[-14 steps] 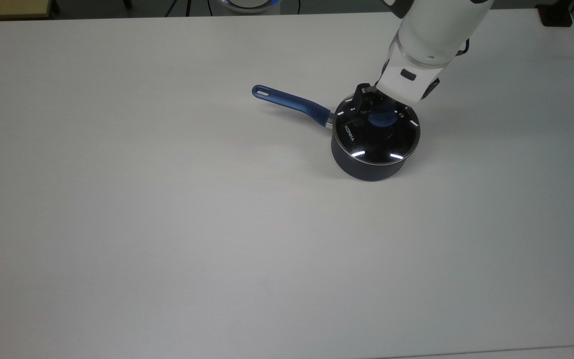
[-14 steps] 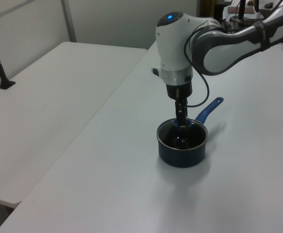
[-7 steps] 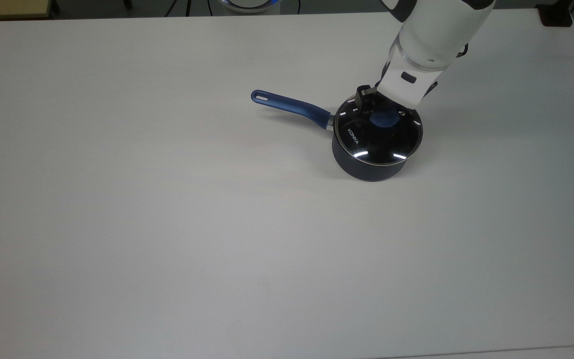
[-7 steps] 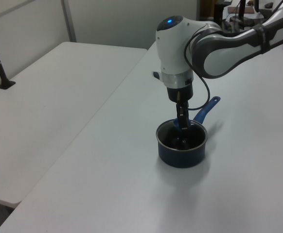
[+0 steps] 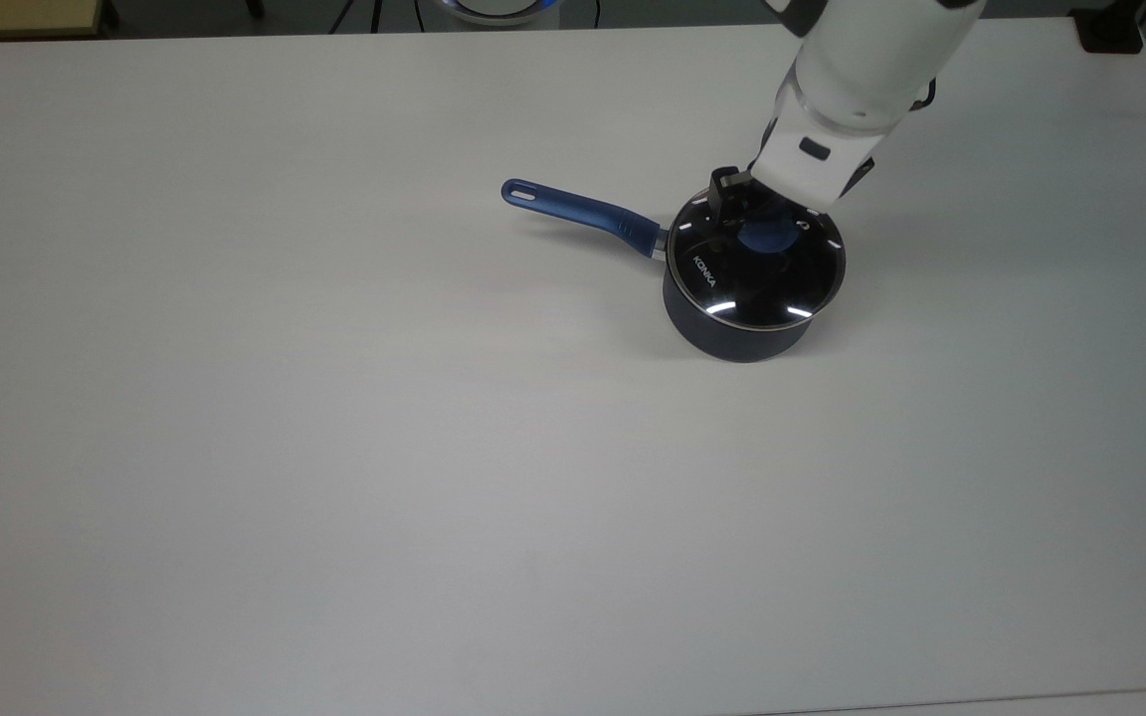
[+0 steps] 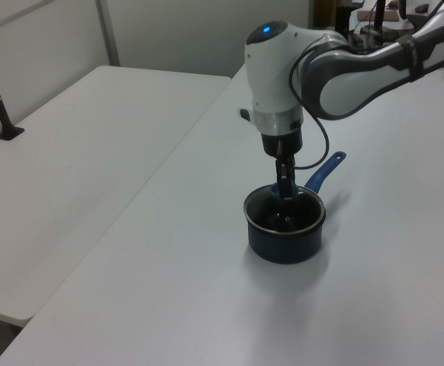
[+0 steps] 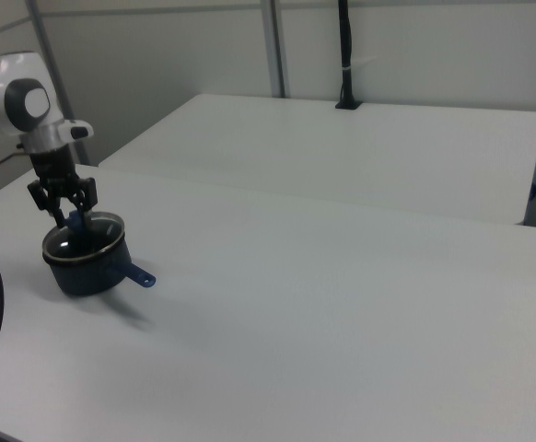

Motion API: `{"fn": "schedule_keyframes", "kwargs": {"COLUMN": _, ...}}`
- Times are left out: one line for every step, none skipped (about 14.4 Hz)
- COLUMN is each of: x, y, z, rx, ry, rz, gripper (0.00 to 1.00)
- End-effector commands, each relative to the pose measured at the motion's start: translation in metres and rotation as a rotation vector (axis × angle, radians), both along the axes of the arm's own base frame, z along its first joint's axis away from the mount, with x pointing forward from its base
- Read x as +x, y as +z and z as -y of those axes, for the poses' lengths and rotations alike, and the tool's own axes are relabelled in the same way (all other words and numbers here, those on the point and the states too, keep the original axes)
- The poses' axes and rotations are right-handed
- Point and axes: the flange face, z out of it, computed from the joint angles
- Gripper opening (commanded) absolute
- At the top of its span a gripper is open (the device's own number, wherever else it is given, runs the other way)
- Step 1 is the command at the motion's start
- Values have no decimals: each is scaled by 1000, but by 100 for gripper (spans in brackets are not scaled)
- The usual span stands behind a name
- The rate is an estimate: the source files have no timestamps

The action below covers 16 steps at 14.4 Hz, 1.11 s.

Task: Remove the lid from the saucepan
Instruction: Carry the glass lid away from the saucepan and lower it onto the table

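Saucepan (image 5: 732, 333): one, on table (image 5: 334, 447); one lid (image 5: 762, 283); hand (image 7: 71, 219) gripping lid knob.

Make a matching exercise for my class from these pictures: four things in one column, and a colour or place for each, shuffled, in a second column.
1. lid
2. saucepan
3. saucepan handle
4. gripper

A. points to the top view's left
B. sits on the pan, clear glass
C. over the blue knob
D. stands on the white table, dark navy outside

Pairs: 1-B, 2-D, 3-A, 4-C
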Motion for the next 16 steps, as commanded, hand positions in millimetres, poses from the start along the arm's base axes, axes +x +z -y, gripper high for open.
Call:
{"fn": "schedule_keyframes", "kwargs": {"x": -3, "y": 51, "z": 20, "rx": 23, "ry": -13, "rz": 35, "gripper": 42}}
{"fn": "schedule_keyframes", "kwargs": {"x": 2, "y": 55, "z": 32, "rx": 20, "ry": -29, "rz": 32, "gripper": 42}}
{"fn": "schedule_keyframes", "kwargs": {"x": 6, "y": 57, "z": 44, "rx": 15, "ry": -44, "rz": 25, "gripper": 42}}
{"fn": "schedule_keyframes", "kwargs": {"x": 10, "y": 56, "z": 54, "rx": 11, "ry": -57, "rz": 24, "gripper": 42}}
{"fn": "schedule_keyframes", "kwargs": {"x": 20, "y": 55, "z": 79, "rx": -1, "ry": -76, "rz": 27, "gripper": 42}}
{"fn": "schedule_keyframes", "kwargs": {"x": 29, "y": 53, "z": 102, "rx": -15, "ry": -83, "rz": 27, "gripper": 42}}
{"fn": "schedule_keyframes", "kwargs": {"x": 37, "y": 49, "z": 126, "rx": -22, "ry": -94, "rz": 22, "gripper": 42}}
{"fn": "schedule_keyframes", "kwargs": {"x": 45, "y": 44, "z": 152, "rx": -23, "ry": -113, "rz": 15, "gripper": 42}}
{"fn": "schedule_keyframes", "kwargs": {"x": 52, "y": 38, "z": 179, "rx": -27, "ry": -129, "rz": 5, "gripper": 42}}
{"fn": "schedule_keyframes", "kwargs": {"x": 59, "y": 28, "z": 203, "rx": -31, "ry": -142, "rz": -11, "gripper": 42}}
{"fn": "schedule_keyframes", "kwargs": {"x": 63, "y": 24, "z": 226, "rx": -32, "ry": -153, "rz": -18, "gripper": 42}}
{"fn": "schedule_keyframes", "kwargs": {"x": 68, "y": 19, "z": 250, "rx": -30, "ry": -168, "rz": -16, "gripper": 42}}
{"fn": "schedule_keyframes", "kwargs": {"x": 73, "y": 12, "z": 270, "rx": -31, "ry": -180, "rz": -11, "gripper": 42}}
{"fn": "schedule_keyframes", "kwargs": {"x": 79, "y": -4, "z": 297, "rx": -39, "ry": -198, "rz": -8, "gripper": 42}}
{"fn": "schedule_keyframes", "kwargs": {"x": 83, "y": -16, "z": 312, "rx": -44, "ry": -212, "rz": -1, "gripper": 42}}
{"fn": "schedule_keyframes", "kwargs": {"x": 86, "y": -30, "z": 322, "rx": -52, "ry": -220, "rz": 1, "gripper": 42}}
